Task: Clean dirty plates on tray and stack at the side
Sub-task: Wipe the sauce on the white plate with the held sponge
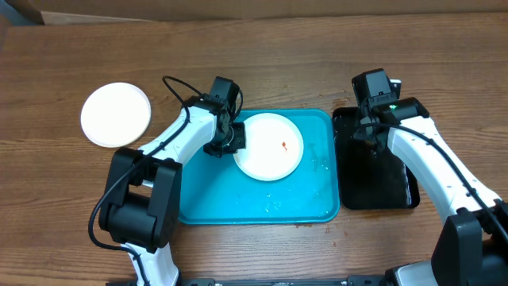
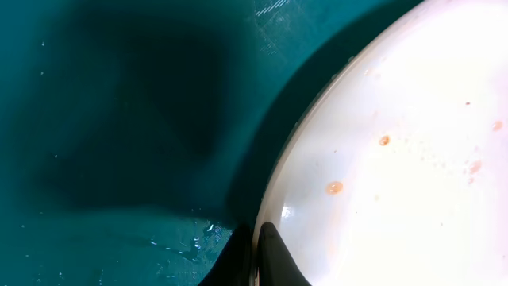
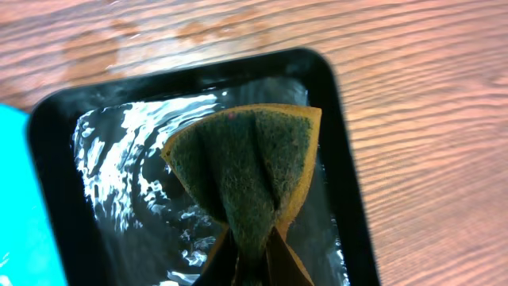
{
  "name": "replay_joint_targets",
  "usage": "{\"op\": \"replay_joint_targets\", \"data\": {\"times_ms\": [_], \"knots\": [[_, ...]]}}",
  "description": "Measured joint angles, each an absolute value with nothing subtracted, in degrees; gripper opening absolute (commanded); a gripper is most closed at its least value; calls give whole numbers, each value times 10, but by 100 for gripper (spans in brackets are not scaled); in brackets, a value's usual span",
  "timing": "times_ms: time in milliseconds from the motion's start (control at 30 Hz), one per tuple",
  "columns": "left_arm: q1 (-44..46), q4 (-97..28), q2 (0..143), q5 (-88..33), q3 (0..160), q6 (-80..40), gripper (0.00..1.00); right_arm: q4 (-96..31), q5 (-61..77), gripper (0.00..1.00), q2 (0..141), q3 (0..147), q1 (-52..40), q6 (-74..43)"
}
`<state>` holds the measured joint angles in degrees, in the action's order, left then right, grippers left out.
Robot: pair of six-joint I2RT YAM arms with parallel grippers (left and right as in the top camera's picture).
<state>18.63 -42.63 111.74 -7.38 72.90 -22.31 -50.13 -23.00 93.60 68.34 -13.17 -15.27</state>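
A white dirty plate (image 1: pixel 270 145) with a small orange-red smear lies in the turquoise tray (image 1: pixel 238 199). My left gripper (image 1: pixel 230 141) is shut on the plate's left rim. In the left wrist view its fingertips (image 2: pixel 274 258) pinch the rim of the plate (image 2: pixel 397 159), which carries several orange specks, over the wet tray floor (image 2: pixel 119 119). My right gripper (image 1: pixel 369 131) hovers over the black tray and is shut on a folded sponge (image 3: pixel 246 167), green scouring side up with yellow edges.
A narrow black tray (image 1: pixel 373 183) holding water (image 3: pixel 119 159) stands right of the turquoise tray. Another white plate (image 1: pixel 116 114) lies on the wooden table at the far left. Water droplets dot the turquoise tray's right part.
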Motion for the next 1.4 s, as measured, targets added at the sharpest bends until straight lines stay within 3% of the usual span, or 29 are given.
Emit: {"op": "replay_joint_targets", "data": {"times_ms": [367, 533, 933, 1400], "knots": [[188, -437, 1117, -108, 729, -223, 4, -497, -47, 4, 936, 747, -138, -96], [196, -435, 1117, -110, 729, -223, 5, -487, -4, 4, 936, 769, -186, -90], [203, -434, 1117, -112, 729, -223, 7, -477, -102, 4, 1014, 769, -328, -96], [203, -434, 1117, -112, 729, -223, 7, -456, -159, 4, 1095, 769, -346, -103]]}}
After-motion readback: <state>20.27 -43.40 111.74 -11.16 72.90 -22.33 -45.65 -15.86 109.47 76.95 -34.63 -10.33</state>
